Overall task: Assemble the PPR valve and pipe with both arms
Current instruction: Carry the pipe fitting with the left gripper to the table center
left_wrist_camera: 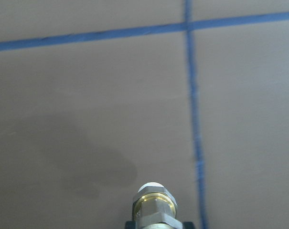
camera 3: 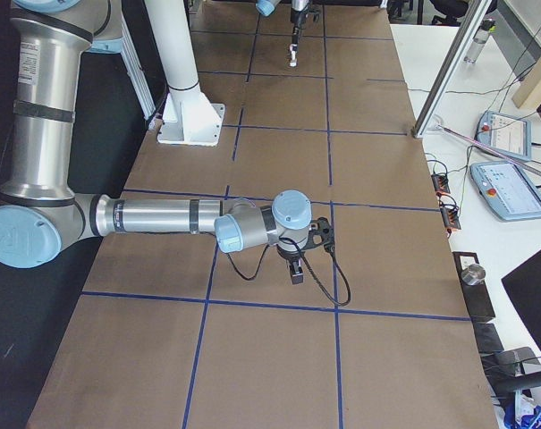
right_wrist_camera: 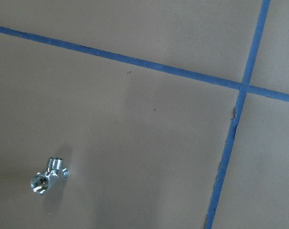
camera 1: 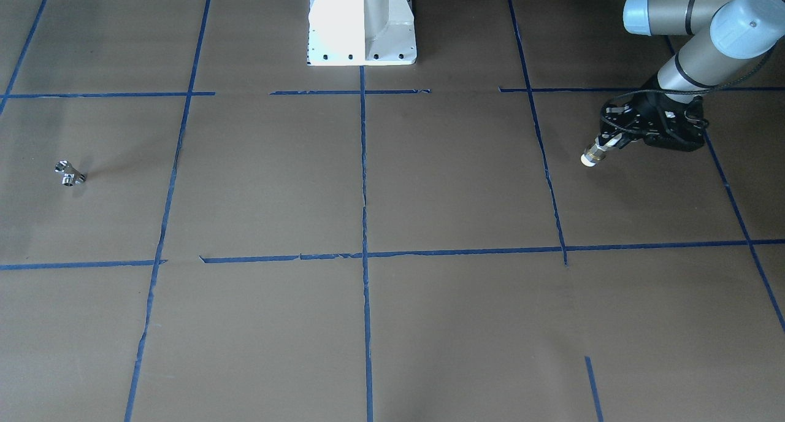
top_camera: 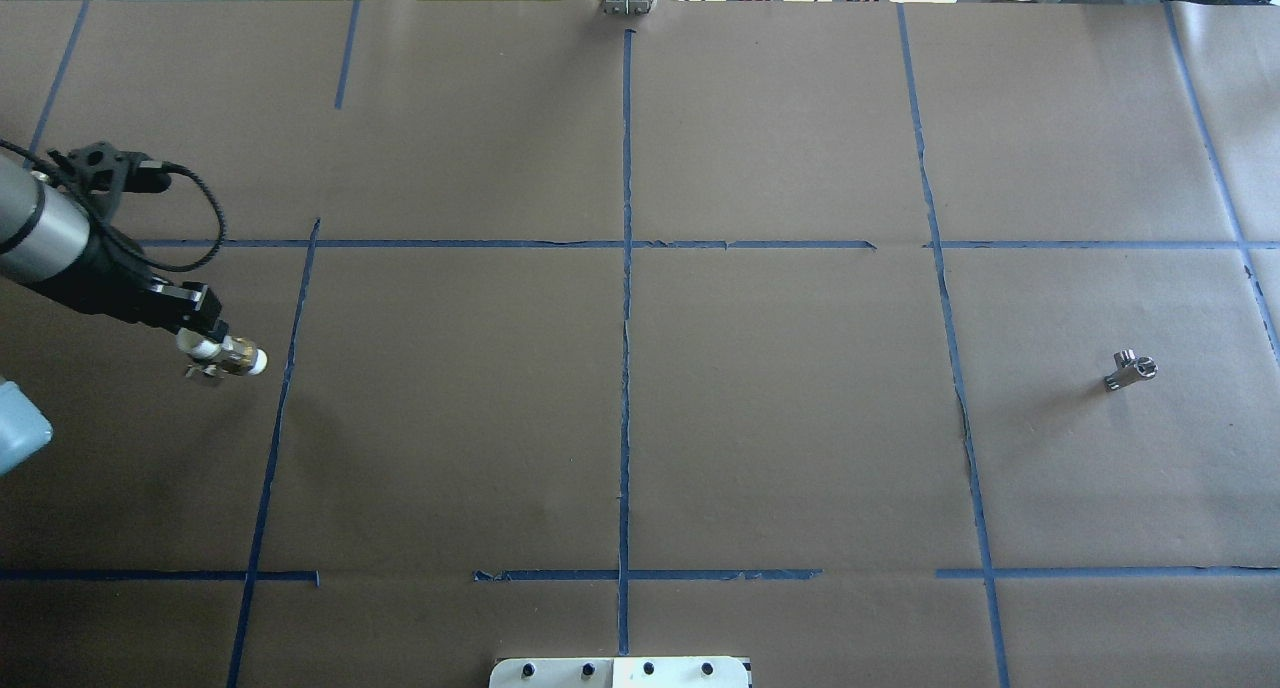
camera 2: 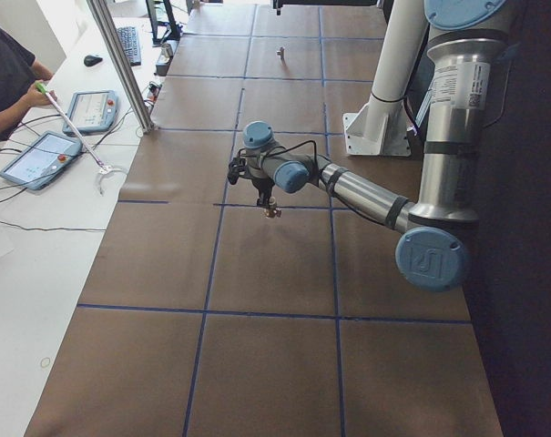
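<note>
My left gripper (camera 1: 615,141) is shut on a short pipe fitting (camera 1: 593,155) with a brass nut and a white tip, and holds it well above the paper at the table's left end. The fitting also shows in the overhead view (top_camera: 232,358) and the left wrist view (left_wrist_camera: 154,202). A small chrome valve (top_camera: 1132,370) lies alone on the paper far to the right. It also shows in the front view (camera 1: 69,173) and the right wrist view (right_wrist_camera: 46,176). My right gripper (camera 3: 294,268) shows only in the exterior left and right views, so I cannot tell whether it is open or shut.
Brown paper with a blue tape grid (top_camera: 625,268) covers the table. The white robot base (camera 1: 362,23) stands at the middle of the robot's edge. An aluminium post (camera 2: 120,64) and tablets (camera 2: 38,159) stand on the operators' side.
</note>
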Tool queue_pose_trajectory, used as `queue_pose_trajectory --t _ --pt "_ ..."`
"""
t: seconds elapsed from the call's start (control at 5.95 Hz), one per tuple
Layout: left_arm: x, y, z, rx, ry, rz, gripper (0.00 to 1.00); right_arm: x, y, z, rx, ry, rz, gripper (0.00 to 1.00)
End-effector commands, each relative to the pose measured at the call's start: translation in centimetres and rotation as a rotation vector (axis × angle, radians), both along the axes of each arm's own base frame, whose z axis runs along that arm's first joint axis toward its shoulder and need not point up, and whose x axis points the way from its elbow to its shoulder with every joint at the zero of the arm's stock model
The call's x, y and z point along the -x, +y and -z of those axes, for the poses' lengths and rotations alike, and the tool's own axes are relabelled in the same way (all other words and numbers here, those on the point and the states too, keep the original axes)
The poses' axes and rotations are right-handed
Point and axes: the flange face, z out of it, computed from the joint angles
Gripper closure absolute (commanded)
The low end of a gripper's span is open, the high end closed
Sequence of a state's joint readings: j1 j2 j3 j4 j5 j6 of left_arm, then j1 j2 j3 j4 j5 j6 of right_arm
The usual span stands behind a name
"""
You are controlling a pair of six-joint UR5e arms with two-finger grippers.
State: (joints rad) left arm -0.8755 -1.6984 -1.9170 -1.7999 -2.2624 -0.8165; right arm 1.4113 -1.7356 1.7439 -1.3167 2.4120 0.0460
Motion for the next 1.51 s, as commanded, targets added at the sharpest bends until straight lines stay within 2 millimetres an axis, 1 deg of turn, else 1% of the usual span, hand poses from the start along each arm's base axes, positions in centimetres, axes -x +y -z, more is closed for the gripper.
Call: queue_pose_trajectory --t 0.0,0.17,0.34,0.5,0.84,1.01,1.18,1.34 --pt "-8.0 1.3 7.9 0.076 0.059 -0.002 1.0 0.1 0.0 -0.1 0.002 -0.001 0.002 0.0" --pt "-12.5 1.7 12.1 0.051 0.019 0.023 1.0 0.0 0.0 -0.1 0.002 -0.001 0.0 0.0" --pt "-15.1 1.8 16.4 0.05 -0.019 0.023 1.0 0.0 0.0 -0.3 0.006 0.0 0.0 0.0" --pt "-18.4 1.4 19.5 0.072 -0.02 0.056 1.0 0.0 0.1 -0.3 0.008 -0.001 0.001 0.0" --pt "-24.4 0.1 24.1 0.068 -0.034 0.083 1.0 0.1 0.1 -0.3 0.008 -0.001 0.001 0.0" --pt "-26.1 -0.7 25.8 0.044 -0.044 0.105 1.0 0.0 0.1 -0.2 0.011 -0.002 -0.004 0.0" --pt "-27.2 -1.0 26.8 0.047 -0.048 0.105 1.0 0.1 0.1 -0.1 0.01 -0.004 -0.002 0.0" --pt "-29.3 -1.8 28.1 0.069 -0.061 0.115 1.0 0.0 0.1 -0.1 0.01 -0.004 -0.004 0.0"
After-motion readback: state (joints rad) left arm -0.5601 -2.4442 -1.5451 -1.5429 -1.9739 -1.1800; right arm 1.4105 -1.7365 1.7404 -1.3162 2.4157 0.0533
